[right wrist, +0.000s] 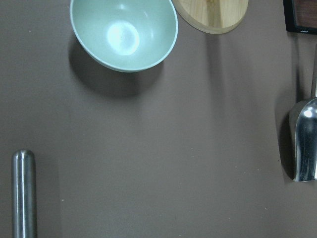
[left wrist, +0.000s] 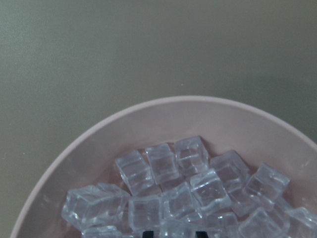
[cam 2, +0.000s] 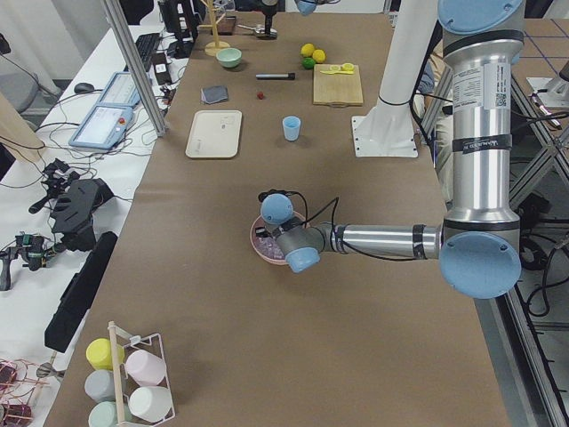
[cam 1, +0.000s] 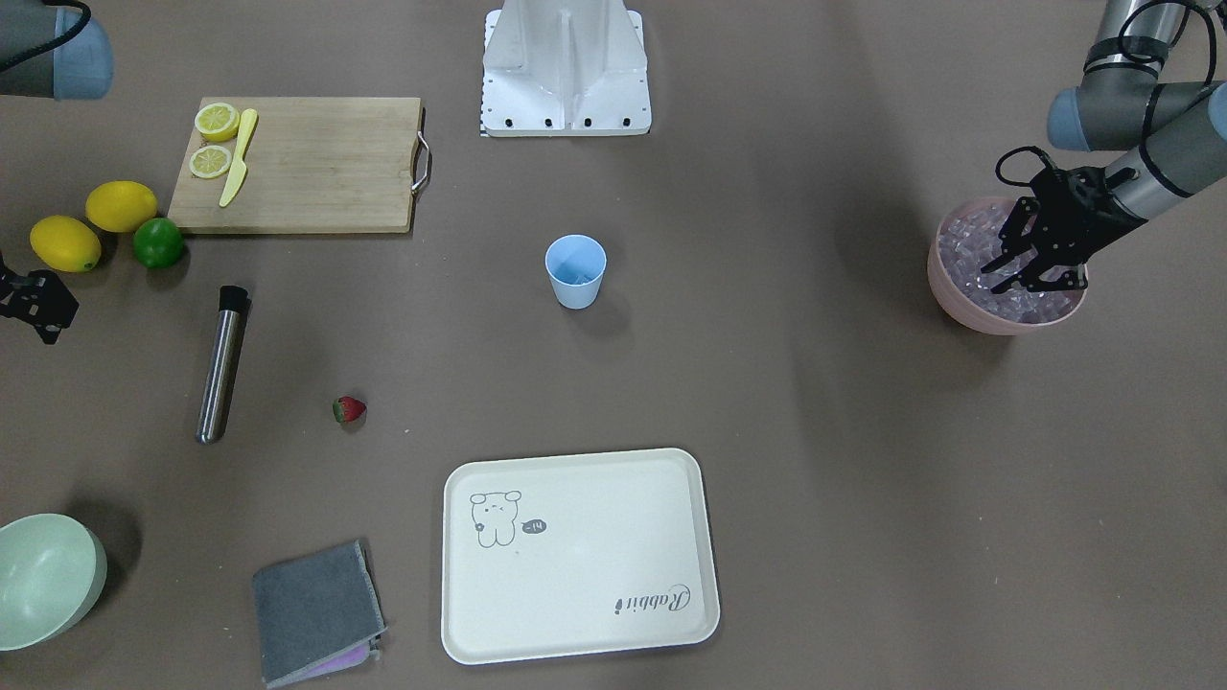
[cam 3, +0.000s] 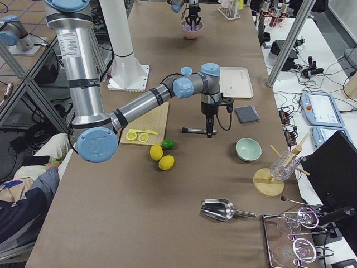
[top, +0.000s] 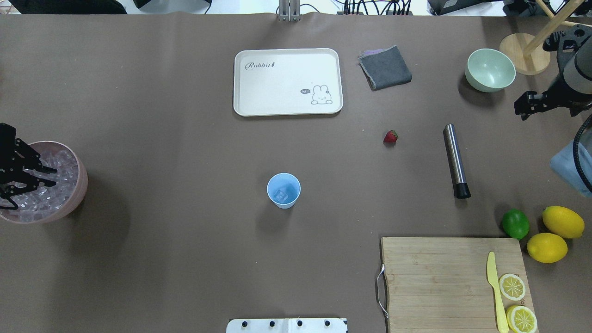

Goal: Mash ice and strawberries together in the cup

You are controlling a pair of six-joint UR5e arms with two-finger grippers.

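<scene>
Step in hand, as I judge it: loading ice. Left gripper (cam 1: 1007, 276) hangs in the pink bowl (cam 1: 987, 321), fingers partly closed, tips among the ice (left wrist: 188, 188), most likely a cube clamped.

Next move calls for lifting the cube and carrying it to the cup (cam 1: 576, 271), which stands upright mid-table, mouth up, something pale inside.

Strawberry (cam 1: 349, 410) lies on its side, well apart from the cup. Long axis runs along the table, leaves toward the robot's right.

Right gripper (cam 1: 34, 305): fingers wide open.

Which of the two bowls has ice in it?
The pink bowl, heaped with clear ice cubes. The pale green bowl holds nothing.
</scene>
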